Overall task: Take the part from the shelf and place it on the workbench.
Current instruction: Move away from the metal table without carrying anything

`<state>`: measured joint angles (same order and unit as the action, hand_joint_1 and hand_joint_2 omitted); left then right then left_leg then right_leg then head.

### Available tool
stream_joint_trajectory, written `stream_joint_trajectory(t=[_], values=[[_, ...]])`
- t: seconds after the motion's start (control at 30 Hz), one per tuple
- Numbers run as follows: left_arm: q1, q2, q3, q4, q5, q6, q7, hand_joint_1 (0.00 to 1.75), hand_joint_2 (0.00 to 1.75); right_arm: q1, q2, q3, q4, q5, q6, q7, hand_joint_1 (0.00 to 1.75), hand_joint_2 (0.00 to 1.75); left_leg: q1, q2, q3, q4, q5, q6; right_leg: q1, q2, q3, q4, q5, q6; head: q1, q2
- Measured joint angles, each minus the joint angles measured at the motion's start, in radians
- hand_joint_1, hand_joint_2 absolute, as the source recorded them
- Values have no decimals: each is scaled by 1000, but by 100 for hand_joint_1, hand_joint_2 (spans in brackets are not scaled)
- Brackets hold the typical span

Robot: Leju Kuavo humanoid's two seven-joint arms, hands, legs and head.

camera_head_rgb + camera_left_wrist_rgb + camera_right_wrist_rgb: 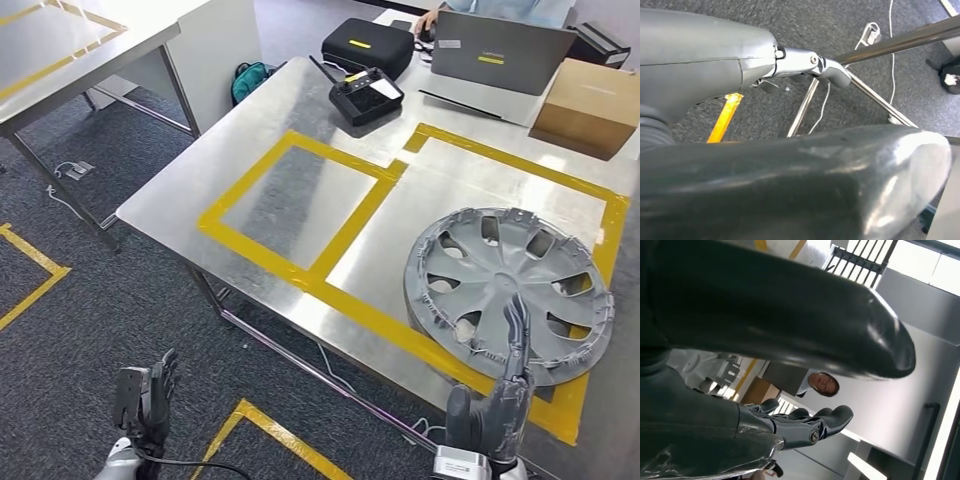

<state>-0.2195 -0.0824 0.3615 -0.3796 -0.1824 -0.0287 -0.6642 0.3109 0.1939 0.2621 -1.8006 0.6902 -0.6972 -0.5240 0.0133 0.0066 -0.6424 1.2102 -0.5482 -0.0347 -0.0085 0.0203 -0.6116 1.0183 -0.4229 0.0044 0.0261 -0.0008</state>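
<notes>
A: Since the left hand [145,392] hangs low over the carpet, fingers apart and holding nothing, I think it has no role now?

B: I agree. Going right, the workbench [249,130] has two squares of yellow tape [302,278], and the part [507,290], a grey wheel cover, lies flat in the right square.

A: And the right hand [504,398]?

B: It stands at the near rim of the part, fingers straight and spread, gripping nothing. Whether a fingertip touches the rim, I cannot tell.

A: So the placing step looks finished?

B: I judge so. The next move asks only to draw the right hand away without dragging the part.
</notes>
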Motion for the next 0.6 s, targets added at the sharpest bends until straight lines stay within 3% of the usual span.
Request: stream_joint_trajectory(t=[0.1, 0.13, 0.23, 0.3, 0.37, 0.4, 0.43, 0.47, 0.5, 0.53, 0.6], values=[[3, -7, 0, -16, -14, -6, 0, 0, 0, 38, 3, -8, -17, -15, -1, -24, 0, 0, -2, -11, 124, -198, 56, 10, 2, 5, -11, 1, 14, 15, 0, 0], [7, -13, -1, -24, -20, -7, 0, 0, 0, 64, 5, -14, -33, -22, -2, -31, 0, 0, -4, -14, 141, -228, 59, 12, 2, 5, -14, 1, 20, 21, -1, 0], [27, -36, -8, -45, -30, -2, 0, 0, 0, 147, 6, -35, -90, -43, -4, -42, 0, 0, -9, -11, 133, -240, 70, 27, -2, 4, -22, -1, 27, 42, -3, 0], [38, -50, -17, -59, -32, 5, 0, 0, 0, 187, 6, -47, -121, -49, -5, -40, 0, 0, -7, -5, 122, -243, 83, 43, -3, -3, -45, 51, -25, 52, -2, 0], [47, -62, -25, -70, -30, 10, 0, 0, 0, 214, 6, -56, -143, -50, -5, -32, 0, 0, -9, -1, 108, -243, 95, 53, -3, -10, -83, 178, -115, 58, -1, 0], [53, -68, -29, -73, -27, 13, 0, 0, 0, 225, 6, -61, -150, -49, -5, -27, 0, 0, -11, 1, 100, -243, 101, 55, -3, -10, -97, 240, -147, 60, -2, 0], [60, -72, -32, -76, -22, 16, 0, 0, 0, 236, 6, -65, -155, -48, -5, -22, 0, 0, -13, 4, 92, -243, 107, 55, -2, -10, -100, 276, -161, 60, -2, 0], [67, -75, -36, -80, -17, 19, 0, 0, 0, 246, 6, -70, -158, -47, -5, -18, 0, 0, -15, 7, 84, -243, 113, 56, -1, -10, -83, 274, -155, 59, -2, 0], [73, -77, -40, -84, -12, 21, 0, 0, 0, 254, 6, -74, -161, -46, -5, -15, 0, 0, -16, 8, 78, -242, 118, 56, 2, -11, -44, 230, -133, 55, -2, 0], [79, -79, -43, -90, -8, 23, 0, 0, 0, 260, 6, -78, -164, -45, -5, -12, 0, 0, -17, 9, 73, -242, 123, 55, 5, -12, 9, 158, -106, 50, -2, 0], [87, -83, -49, -102, 0, 25, 0, 0, 0, 266, 6, -86, -168, -45, -5, -7, 0, 0, -20, 9, 65, -241, 134, 49, 12, -17, 108, 12, -82, 37, -3, 0]])
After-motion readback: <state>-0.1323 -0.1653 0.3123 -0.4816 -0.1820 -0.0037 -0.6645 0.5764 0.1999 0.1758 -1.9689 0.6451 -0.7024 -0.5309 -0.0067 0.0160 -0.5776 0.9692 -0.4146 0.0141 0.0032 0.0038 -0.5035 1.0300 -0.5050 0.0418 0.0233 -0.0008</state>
